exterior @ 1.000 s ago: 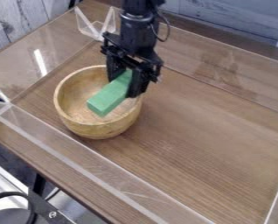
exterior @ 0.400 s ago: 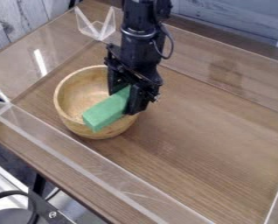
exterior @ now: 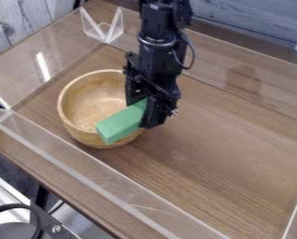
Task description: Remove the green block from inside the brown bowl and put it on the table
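Gripper (exterior: 148,97) holds green block (exterior: 122,123), jaws closed on its upper end. Block is tilted, lower end in front of near right rim of brown bowl (exterior: 78,97). Whether block touches rim, cannot tell. Bowl stands on table (exterior: 214,149).

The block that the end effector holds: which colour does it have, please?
The block is bright green; the single camera view shows it.

Clear plastic walls (exterior: 82,164) along the table border, black cable (exterior: 17,210) curving at lower left corner, grey wood-plank surface (exterior: 29,17) at upper left.
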Robot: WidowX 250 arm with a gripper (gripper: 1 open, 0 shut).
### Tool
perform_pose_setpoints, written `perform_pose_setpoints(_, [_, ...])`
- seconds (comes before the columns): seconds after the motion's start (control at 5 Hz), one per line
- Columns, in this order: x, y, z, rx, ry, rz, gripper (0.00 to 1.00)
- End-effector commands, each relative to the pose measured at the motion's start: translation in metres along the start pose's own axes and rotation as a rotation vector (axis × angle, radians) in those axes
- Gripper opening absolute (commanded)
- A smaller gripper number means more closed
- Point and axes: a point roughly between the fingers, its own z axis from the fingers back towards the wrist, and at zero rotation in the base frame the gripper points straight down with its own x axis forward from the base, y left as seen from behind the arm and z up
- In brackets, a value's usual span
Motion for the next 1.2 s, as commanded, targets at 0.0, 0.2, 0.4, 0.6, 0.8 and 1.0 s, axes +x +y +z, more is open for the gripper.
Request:
perform_pose_setpoints(0.0, [0.011,-0.001,0.014,-0.006,-0.109,-0.033,0.00])
perform_pose_setpoints(0.2, [0.013,-0.003,0.017,-0.029,-0.169,-0.050,0.00])
perform_pose_setpoints(0.4, [0.002,-0.013,0.017,-0.063,-0.181,-0.129,0.00])
perform_pose_setpoints(0.6, [-0.008,-0.020,0.018,-0.097,-0.194,-0.175,0.00])
perform_pose_setpoints(0.8, [-0.001,-0.017,0.017,-0.082,-0.225,-0.194,0.00])
perform_pose_setpoints(1.0, [0.005,-0.013,0.016,-0.069,-0.251,-0.208,0.00])
